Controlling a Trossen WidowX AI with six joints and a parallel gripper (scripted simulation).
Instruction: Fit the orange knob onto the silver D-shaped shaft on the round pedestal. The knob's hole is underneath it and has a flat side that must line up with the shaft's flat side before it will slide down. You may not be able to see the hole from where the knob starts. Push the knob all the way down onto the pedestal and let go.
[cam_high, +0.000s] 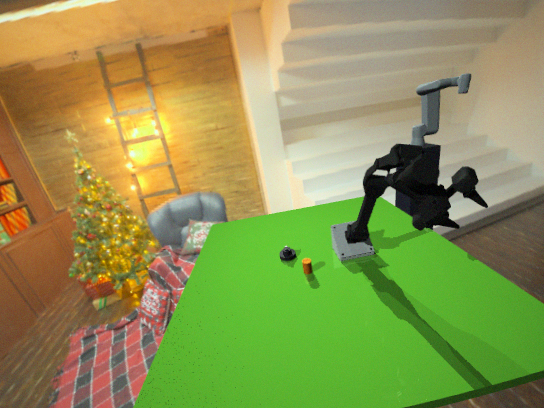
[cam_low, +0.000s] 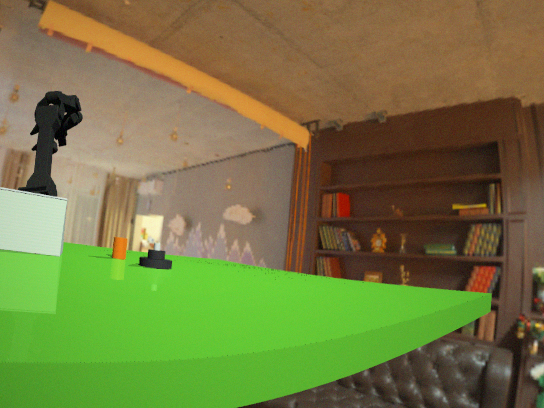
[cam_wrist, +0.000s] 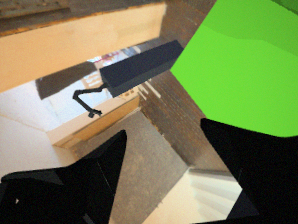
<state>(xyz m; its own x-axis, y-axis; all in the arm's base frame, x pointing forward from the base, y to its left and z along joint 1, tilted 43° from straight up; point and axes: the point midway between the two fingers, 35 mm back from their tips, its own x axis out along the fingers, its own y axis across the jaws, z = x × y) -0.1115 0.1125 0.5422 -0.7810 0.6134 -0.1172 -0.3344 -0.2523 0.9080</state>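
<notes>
The orange knob (cam_high: 307, 265) (cam_low: 119, 248) stands upright on the green table (cam_high: 310, 340) (cam_low: 240, 320) (cam_wrist: 240, 65). The dark round pedestal (cam_high: 287, 254) (cam_low: 155, 262) sits close beside it, apart from it, with the small silver shaft (cam_low: 157, 246) sticking up from its middle. My gripper (cam_high: 471, 215) (cam_wrist: 162, 127) is open and empty. It hangs past the table's far right edge, far from the knob and the pedestal. The wrist view shows the two dark fingers, the table's corner and the floor below; neither knob nor pedestal shows there.
The arm's grey base plate (cam_high: 353, 248) is bolted on the table behind the knob; in the exterior view it shows as a white block (cam_low: 31, 222). A dark box with a second, grey robot arm (cam_high: 429, 117) stands off the table behind the arm.
</notes>
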